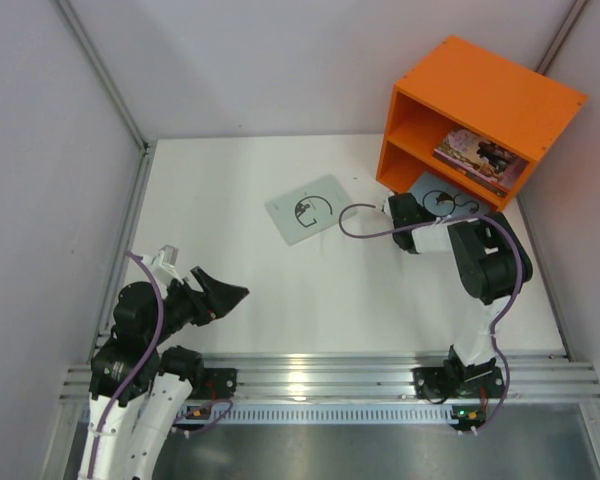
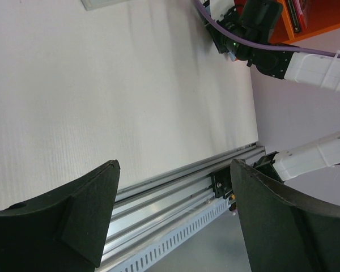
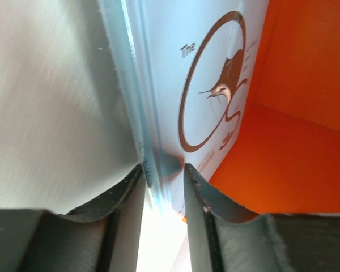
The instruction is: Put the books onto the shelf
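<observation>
**Light blue book at the mouth of the shelf's lower compartment**

The light blue book [image 1: 442, 198] sits at the open front of the orange shelf's [image 1: 490, 85] lower compartment. Its cover is tilted up toward the overhead camera and its near edge points out at the right arm. In the right wrist view its long axis runs away from the jaws into the compartment. That view shows a thin, smooth, glossy cover printed with a dark swirl ring, and the orange floor beside it.

The right gripper [image 3: 163, 173] has its jaws on either side of the book's near edge, close against it. Whether they pinch it or sit loose cannot be told.

The shelf is a smooth box with flat panels, set askew to the tabletop's [image 1: 230, 200] edges. A pink illustrated book [image 1: 480, 155] lies flat in its upper compartment.

A pale green book [image 1: 308, 208] with a black swirl lies flat on the white tabletop, well apart from the shelf. It is skewed, with its long axis rising from near left to far right.

The left gripper [image 2: 175, 165] hangs above the near left of the tabletop, by the ribbed aluminium rail [image 1: 310, 375]. Its matte black jaws are spread wide on nothing.
</observation>
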Robot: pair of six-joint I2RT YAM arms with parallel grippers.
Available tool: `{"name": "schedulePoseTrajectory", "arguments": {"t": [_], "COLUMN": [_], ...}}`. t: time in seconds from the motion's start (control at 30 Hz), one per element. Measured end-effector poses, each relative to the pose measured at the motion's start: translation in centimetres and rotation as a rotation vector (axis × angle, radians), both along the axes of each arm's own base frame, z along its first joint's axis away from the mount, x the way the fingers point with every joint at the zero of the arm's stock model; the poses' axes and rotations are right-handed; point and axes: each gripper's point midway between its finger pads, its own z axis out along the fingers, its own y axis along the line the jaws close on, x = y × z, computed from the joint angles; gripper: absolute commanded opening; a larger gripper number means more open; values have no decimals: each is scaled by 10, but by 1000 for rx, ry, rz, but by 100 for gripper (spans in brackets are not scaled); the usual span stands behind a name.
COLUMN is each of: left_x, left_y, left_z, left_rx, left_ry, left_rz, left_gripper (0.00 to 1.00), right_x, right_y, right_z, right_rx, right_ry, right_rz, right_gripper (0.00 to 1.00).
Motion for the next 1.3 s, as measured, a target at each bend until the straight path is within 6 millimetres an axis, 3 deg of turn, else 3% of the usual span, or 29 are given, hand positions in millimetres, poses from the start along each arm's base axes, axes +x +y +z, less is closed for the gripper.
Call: {"name": "schedulePoseTrajectory", "arguments": {"t": [0.13,0.23,0.47,0.7,0.93,1.3], "left_x": [0,0,0,1,2,1], "left_y": [0,0,0,0,0,0], "left_z": [0,0,0,-1,-1,-1], "left_rx": [0,1,3,5,5,4], "left_ry": [0,0,1,6,6,8], "left_rz": [-3,-2,1,4,4,3], "left_gripper": [84,84,84,84,84,84], "right_x": [-1,-1,0,6,7,-3], "right_y": [-1,-2,-11,-25,-26,-36], "right_z": [0,2,4,9,10,2], "right_rx": [-2,-13,-29,-17,-12,1], "right_ry": [2,-1,-4,-39,-51,-39], "right_rz": [-5,-7,-22,-53,-59,-101], "right_gripper": [11,3,0,9,28,31]}}
